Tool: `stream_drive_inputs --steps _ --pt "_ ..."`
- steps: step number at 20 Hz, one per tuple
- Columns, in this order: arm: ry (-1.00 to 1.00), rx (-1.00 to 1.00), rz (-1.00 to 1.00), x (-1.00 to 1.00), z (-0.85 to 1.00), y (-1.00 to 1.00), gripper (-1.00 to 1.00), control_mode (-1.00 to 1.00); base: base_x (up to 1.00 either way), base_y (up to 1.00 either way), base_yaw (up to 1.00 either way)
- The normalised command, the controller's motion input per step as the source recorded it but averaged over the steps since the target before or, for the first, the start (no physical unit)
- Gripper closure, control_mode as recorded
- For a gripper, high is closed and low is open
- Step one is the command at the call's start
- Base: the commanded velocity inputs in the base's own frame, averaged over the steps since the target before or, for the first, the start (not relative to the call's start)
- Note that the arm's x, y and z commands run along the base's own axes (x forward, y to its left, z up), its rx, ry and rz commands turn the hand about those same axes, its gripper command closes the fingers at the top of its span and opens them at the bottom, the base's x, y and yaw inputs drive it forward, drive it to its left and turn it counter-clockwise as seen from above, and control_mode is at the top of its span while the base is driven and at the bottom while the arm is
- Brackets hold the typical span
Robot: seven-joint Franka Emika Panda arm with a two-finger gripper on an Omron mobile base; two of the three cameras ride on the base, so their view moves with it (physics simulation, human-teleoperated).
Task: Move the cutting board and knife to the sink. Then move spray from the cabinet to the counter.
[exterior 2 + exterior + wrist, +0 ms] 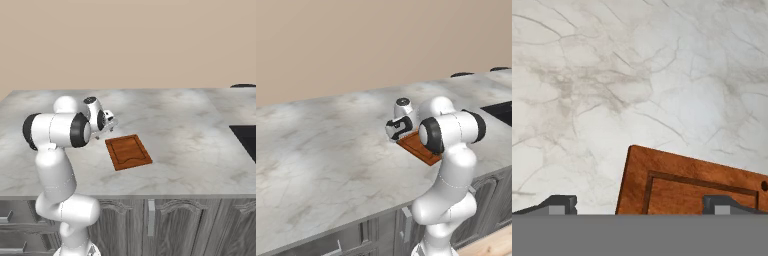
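Near front edge of broad grey-white marble counter: flat reddish-brown wooden cutting board with rim groove, lying flat, well apart from dark recessed sink at right edge. Above board's left side: two-finger gripper, tips spread wide, board's edge between them in the hand view, touching nothing; likely lining up over board's edge for pickup.

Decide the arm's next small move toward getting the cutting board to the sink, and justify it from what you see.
Probably lower and centre the open pincer over the cutting board's near edge: the board lies flat on the counter, ungripped, sitting off-centre between the fingertips in the hand view.
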Motion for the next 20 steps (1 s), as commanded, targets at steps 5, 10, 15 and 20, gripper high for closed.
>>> stream_drive_inputs --steps 5,10,15,20 --pt "0.00 0.00 0.00 0.41 -0.26 -0.02 -1.00 -1.00 0.00 0.00 0.00" --pt "0.00 0.00 0.00 0.52 -0.14 0.00 -1.00 -1.00 0.00 0.00 0.00" --pt "0.00 -0.01 0.00 0.39 -0.25 0.00 -1.00 -1.00 0.00 0.00 0.00" --pt "0.00 -0.01 0.00 0.33 -0.29 0.00 -1.00 -1.00 0.00 0.00 0.00"
